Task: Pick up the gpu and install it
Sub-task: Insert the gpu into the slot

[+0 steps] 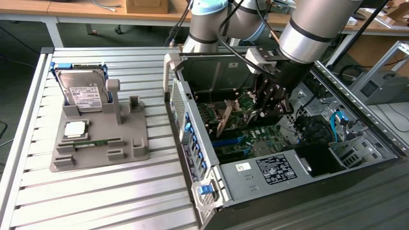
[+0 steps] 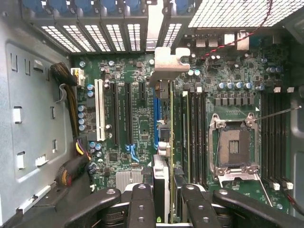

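Gripper point(image 2: 162, 202) fingers clamp the gpu point(image 2: 167, 118) edge-on at frame centre, above the motherboard point(image 2: 133, 118) slots; light, stiff, fragile card, so it's best held by its top edge.

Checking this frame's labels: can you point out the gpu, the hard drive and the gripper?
gpu point(image 1: 225, 120): exterior view, on the board's face inside the case.
hard drive point(image 1: 82, 91): exterior view, on its white label.
gripper point(image 2: 164, 199): wrist view, midway between the fingertips, shut on the gpu.

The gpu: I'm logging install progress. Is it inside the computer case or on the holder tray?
Inside the case. The gpu stands on edge over the motherboard, gripped by the gripper; whether it is seated in a slot, cannot tell.
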`<state>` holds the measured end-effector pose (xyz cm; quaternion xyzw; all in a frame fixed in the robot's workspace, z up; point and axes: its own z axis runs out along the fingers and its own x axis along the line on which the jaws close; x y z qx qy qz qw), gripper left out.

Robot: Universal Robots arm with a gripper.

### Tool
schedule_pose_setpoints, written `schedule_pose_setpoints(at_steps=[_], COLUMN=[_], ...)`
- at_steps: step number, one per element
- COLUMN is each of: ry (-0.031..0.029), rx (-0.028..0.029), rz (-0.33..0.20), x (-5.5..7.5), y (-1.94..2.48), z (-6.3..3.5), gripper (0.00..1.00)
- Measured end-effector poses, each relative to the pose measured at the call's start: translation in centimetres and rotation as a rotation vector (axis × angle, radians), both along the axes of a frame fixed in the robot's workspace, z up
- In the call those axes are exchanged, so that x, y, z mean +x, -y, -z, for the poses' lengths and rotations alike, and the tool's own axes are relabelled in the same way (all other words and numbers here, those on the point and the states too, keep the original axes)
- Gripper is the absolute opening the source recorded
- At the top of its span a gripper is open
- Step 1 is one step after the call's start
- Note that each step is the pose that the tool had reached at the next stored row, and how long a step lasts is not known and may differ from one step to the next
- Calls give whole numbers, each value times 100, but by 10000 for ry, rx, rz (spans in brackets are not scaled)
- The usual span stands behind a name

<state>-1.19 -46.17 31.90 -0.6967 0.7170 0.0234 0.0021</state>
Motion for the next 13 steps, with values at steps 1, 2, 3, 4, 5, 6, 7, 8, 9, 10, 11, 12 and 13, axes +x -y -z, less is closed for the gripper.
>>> schedule_pose_setpoints(at_steps=[1, 2, 3, 4, 5, 6, 7, 8, 9, 10, 11, 12, 13], ry=[0, 1, 0, 0, 0, 1, 0, 0, 0, 0, 0, 1, 1], rx=[0, -1, -4, -4, -5, -6, -10, -15, -22, -29, -34, -35, -42], rz=[2, 2, 1, 2, 1, 1, 1, 2, 2, 2, 1, 1, 1], x=[-6, -16, -27, -41, -57, -71, -84, -101, -125, -144, -166, -186, -200], y=[1, 4, 7, 10, 13, 15, 17, 20, 25, 28, 30, 31, 30], z=[5, 9, 14, 20, 28, 34, 37, 40, 44, 50, 54, 60, 66], gripper=[27, 27, 27, 27, 27, 27, 27, 27, 27, 27, 27, 27, 27])
